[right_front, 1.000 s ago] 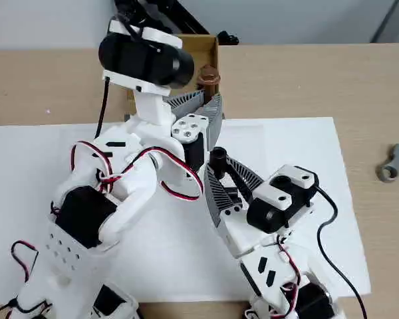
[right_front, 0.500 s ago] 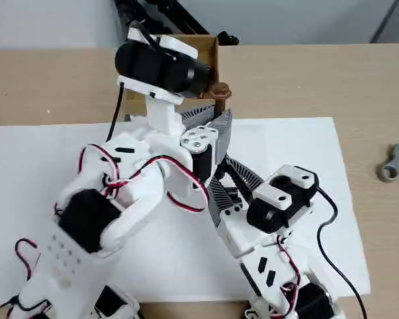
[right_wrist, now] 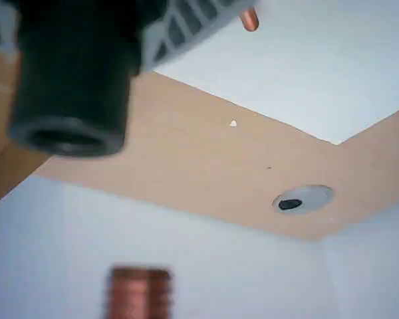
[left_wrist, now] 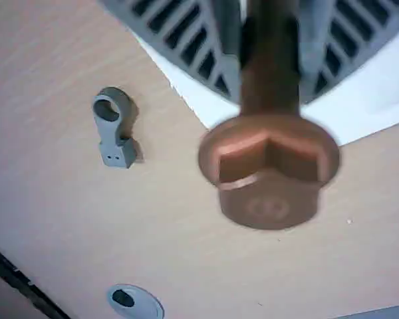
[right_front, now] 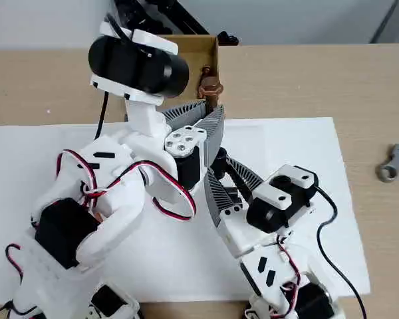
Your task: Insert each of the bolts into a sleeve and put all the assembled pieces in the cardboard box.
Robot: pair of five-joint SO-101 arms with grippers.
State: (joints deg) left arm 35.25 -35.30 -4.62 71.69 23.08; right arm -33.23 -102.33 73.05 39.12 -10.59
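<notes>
Looking down on a wooden worktop [right_front: 319, 80] with a white sheet [right_front: 286, 143] spread over most of it. At left, a white arm [right_front: 113, 193] rising from the near edge, its left gripper [right_front: 206, 109] closed on the shank of a copper bolt [right_front: 209, 85]. Flanged hex head of the bolt pointing away from the gripper, at the right wall of the open cardboard box [right_front: 198, 48]; over the box or just outside it, cannot tell. Box at the far side, partly behind the arm's black motor. Just right of centre, a second white arm rising from the near edge, its right gripper [right_front: 221, 169] closed on a black sleeve [right_front: 218, 157]. Sleeve held above the sheet, near the bolt but apart from it, partly tucked under the left arm's wrist. From the right wrist, open round end of the sleeve in plain sight. Far right, on bare wood well apart from both arms, a small grey part [right_front: 392, 163] with a ring at one end.
</notes>
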